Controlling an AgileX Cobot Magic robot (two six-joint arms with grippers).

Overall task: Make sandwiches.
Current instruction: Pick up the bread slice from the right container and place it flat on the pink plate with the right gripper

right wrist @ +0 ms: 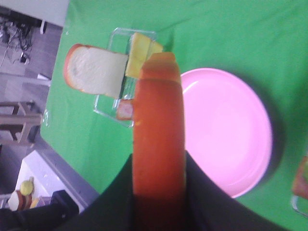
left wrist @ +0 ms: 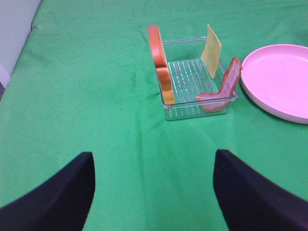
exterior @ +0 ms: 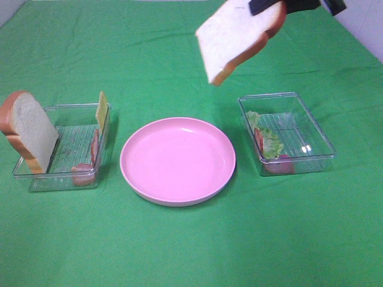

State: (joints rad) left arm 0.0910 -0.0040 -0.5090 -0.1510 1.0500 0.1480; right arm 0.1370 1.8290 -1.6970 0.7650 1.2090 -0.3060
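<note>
Your right hand (exterior: 263,7) clenches one bread slice (exterior: 236,37) aloft, upper right of the frame. Your left hand (left wrist: 154,192) is released. The pink plate (exterior: 178,158) holds nothing; stacking is not yet begun. Second slice (exterior: 30,128), cheese (exterior: 102,110) and bacon (exterior: 94,146) lie in the left tray (exterior: 60,180), lettuce (exterior: 269,140) in the right tray (exterior: 302,162).

Tablecloth (exterior: 191,251) matt green fabric; trays (exterior: 293,125) clear glossy plastic; plate (exterior: 178,161) smooth pink; bread slice (exterior: 236,36) matt.

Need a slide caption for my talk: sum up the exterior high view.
Right hand holds a bread slice aloft; the pink plate sits between left tray and right tray.
</note>
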